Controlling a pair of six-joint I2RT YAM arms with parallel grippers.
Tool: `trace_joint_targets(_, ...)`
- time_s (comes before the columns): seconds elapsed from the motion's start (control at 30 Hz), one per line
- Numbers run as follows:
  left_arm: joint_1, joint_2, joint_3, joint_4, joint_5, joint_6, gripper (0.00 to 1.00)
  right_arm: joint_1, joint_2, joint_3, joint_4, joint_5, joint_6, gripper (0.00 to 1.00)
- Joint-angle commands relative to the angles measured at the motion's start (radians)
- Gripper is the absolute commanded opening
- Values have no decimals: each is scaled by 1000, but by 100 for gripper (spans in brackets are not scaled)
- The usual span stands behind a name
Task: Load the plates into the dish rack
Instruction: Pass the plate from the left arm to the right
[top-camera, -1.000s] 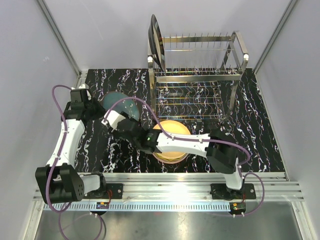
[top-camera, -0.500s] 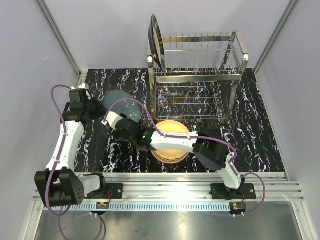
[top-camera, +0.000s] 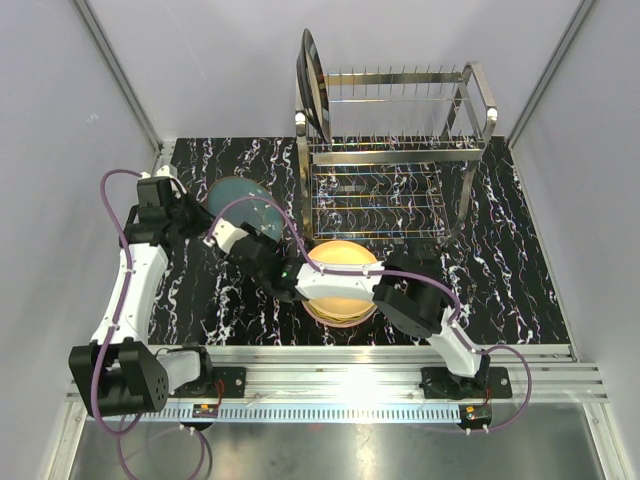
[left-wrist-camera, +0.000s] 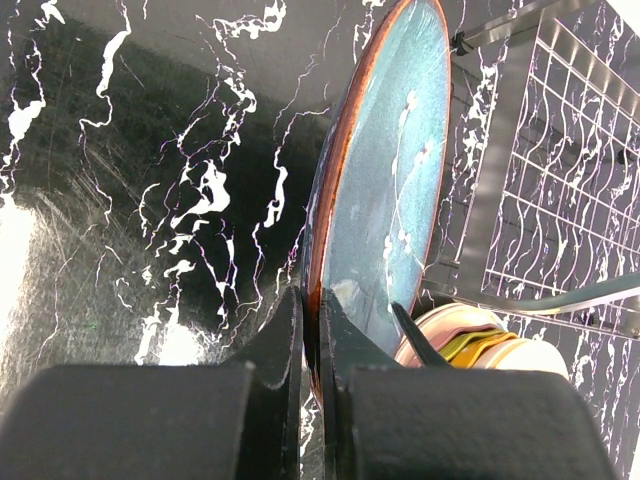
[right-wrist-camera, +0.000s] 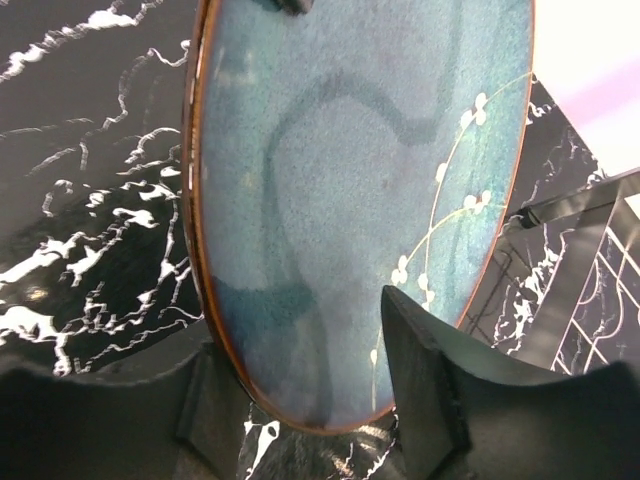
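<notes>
Right arm (top-camera: 405, 300) has its elbow further left than a second ago. Left gripper (left-wrist-camera: 310, 330) pinches the blue plate (left-wrist-camera: 385, 190) by the rim (tilted, left of the dish rack (top-camera: 470, 140)). Right gripper (right-wrist-camera: 305, 335) straddles its edge, half open.

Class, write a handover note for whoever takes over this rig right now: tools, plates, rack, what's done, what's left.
Left tool: shut on the blue plate's rim, plate on edge.
Right tool: open, jaws astride the same plate.
Done: one dark plate stands at the rack's left end.
To do: rack the blue plate, then the stack in front of the rack.
</notes>
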Motion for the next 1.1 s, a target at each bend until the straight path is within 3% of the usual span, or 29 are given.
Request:
trace_joint_targets(0.0, -4, -50, 57, 152, 88, -26, 0, -4, 23, 52, 74, 73, -43, 57)
trace_joint_targets(0.07, -2, -50, 55, 153, 92, -27, 0, -5, 25, 48, 88, 91, -52, 55)
trace_joint_targets(0.47, -2, -47, 48, 171, 123, -27, 2, 27, -17, 34, 104, 70, -54, 15)
trace_joint_targets(0.63, -2, -50, 48, 171, 118, -24, 15, 56, -32, 32, 124, 57, -81, 3)
trace_joint_targets(1.0, -2, -47, 42, 190, 157, -19, 30, 133, -84, 12, 86, 34, -25, 0)
trace_joint_targets(1.07, -2, -47, 42, 190, 152, -18, 38, 133, -102, -21, 94, 7, -5, 0)
